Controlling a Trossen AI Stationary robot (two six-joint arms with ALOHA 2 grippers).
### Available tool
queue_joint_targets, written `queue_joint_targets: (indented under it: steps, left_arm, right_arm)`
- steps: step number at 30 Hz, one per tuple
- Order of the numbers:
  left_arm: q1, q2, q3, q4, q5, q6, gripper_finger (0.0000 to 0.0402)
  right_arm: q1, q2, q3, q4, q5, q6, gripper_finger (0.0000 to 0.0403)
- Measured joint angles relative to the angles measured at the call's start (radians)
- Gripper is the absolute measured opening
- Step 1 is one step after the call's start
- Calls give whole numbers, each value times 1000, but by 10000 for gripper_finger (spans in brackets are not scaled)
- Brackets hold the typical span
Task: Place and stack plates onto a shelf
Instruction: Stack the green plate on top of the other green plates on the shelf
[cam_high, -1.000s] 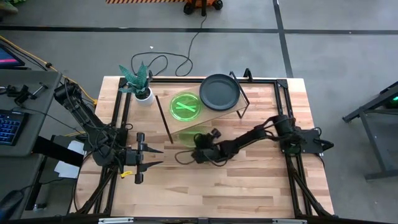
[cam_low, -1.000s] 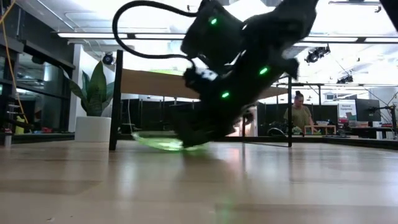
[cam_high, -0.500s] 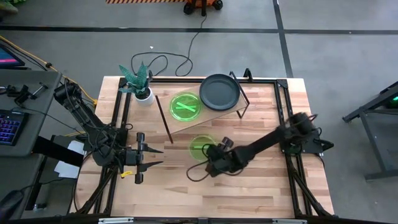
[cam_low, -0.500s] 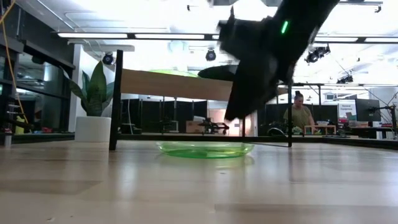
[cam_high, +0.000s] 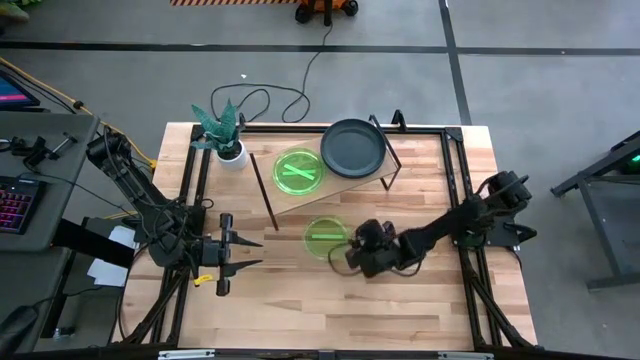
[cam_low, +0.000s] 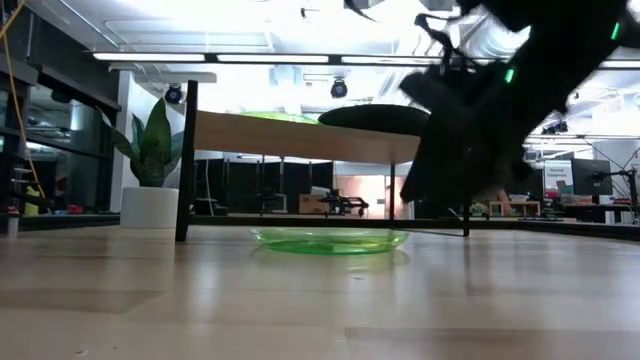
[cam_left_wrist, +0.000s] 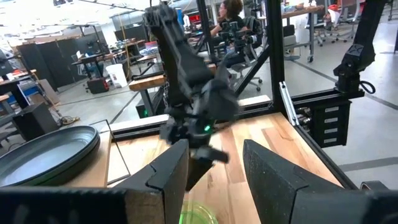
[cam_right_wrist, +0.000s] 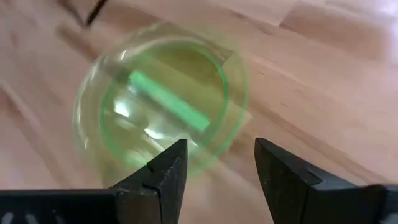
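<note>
Three round shallow plates are in view. One translucent bright green plate (cam_high: 299, 170) and one matte dark grey plate (cam_high: 352, 147) lie side by side on the wide light-wood shelf (cam_high: 372, 176) with thin black rod legs. A second translucent green plate (cam_high: 327, 239) lies flat on the striped wooden tabletop (cam_high: 330, 310), in front of the shelf and apart from it.

The right gripper (cam_high: 352, 256) is positioned just beside this loose green plate, on its right-hand edge, with its fingers (cam_right_wrist: 163, 176) spread and nothing held between them. The left gripper (cam_high: 250, 252) is parked at the left side of the table, fingers likewise spread and empty. A white pot with a green plant (cam_high: 225, 136) stands near the shelf's left end.

The step in hand is judged to be the pick-up of the loose plate. For a sound grasp, one finger should be brought under the rim and the other over it, since the plate lies flat and its wall is shallow. The jaws should be closed only once the rim is fully between them. The plate should be lifted level and carried clear of the shelf edge and legs, then lowered centred onto the green plate already on the shelf, so that the stack sits flush.
</note>
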Motion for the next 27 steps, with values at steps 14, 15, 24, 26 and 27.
queue_joint_targets:
  steps: [14,15,24,26,27]
  left_arm:
    - [0,0,0,-1,2,1,143]
    - [0,0,0,-1,1,1,143]
    - [0,0,0,-1,1,-7,143]
    - [0,0,0,0,1,-7,143]
    - [0,0,0,0,1,-7,143]
  right_arm:
    - [-77,114,-208,630,20,27,170]
    - [-77,133,-192,627,23,20,170]
    - [-83,196,-69,467,33,46,143]
    - [-88,196,-61,427,33,67,99]
    - [-88,196,-60,416,33,68,69]
